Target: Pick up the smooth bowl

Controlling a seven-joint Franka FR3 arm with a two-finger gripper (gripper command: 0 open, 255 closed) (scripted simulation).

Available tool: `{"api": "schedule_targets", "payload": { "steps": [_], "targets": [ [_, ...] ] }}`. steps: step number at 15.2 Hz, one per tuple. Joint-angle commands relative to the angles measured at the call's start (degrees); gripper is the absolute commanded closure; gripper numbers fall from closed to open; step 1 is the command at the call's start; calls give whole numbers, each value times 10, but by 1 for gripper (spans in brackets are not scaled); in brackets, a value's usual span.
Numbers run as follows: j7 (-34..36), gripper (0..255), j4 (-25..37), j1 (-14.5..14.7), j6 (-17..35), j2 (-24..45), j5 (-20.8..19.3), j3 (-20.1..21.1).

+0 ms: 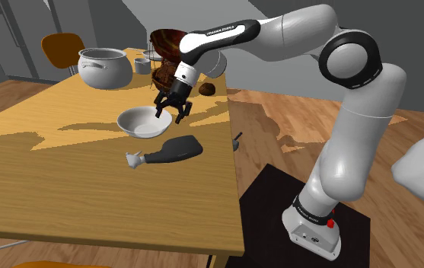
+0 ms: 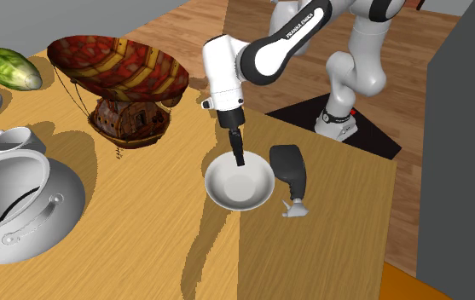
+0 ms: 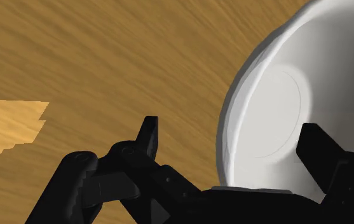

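Note:
A plain white bowl (image 1: 140,122) (image 2: 240,185) (image 3: 277,108) stands upright on the wooden table (image 1: 88,183), toward the edge nearest the stand. My black gripper (image 1: 171,113) (image 2: 239,158) (image 3: 232,143) points down over the bowl's rim on the side toward the airship model. It is open. In the wrist view one finger (image 3: 149,137) is outside the bowl over the wood, and the other finger (image 3: 321,153) is inside the bowl, with the rim between them. Neither finger visibly presses the rim.
A black bottle-shaped object (image 1: 173,150) (image 2: 289,169) lies beside the bowl. Farther back stand an airship model (image 1: 164,47) (image 2: 120,72), a large grey pot (image 1: 105,67) (image 2: 14,204) and a cup (image 1: 142,65) (image 2: 14,139). The table edge (image 1: 237,190) is close to the bowl.

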Motion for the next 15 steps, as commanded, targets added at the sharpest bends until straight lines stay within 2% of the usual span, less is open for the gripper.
{"api": "schedule_targets", "payload": {
  "steps": [1, 10, 15],
  "targets": [
    [-1, 255, -2, 0, 2, 0, 1, 0],
    [-1, 255, -1, 0, 2, 1, 1, 0],
    [18, 255, 20, -1, -27, -11, -10, -2]
  ]
}}
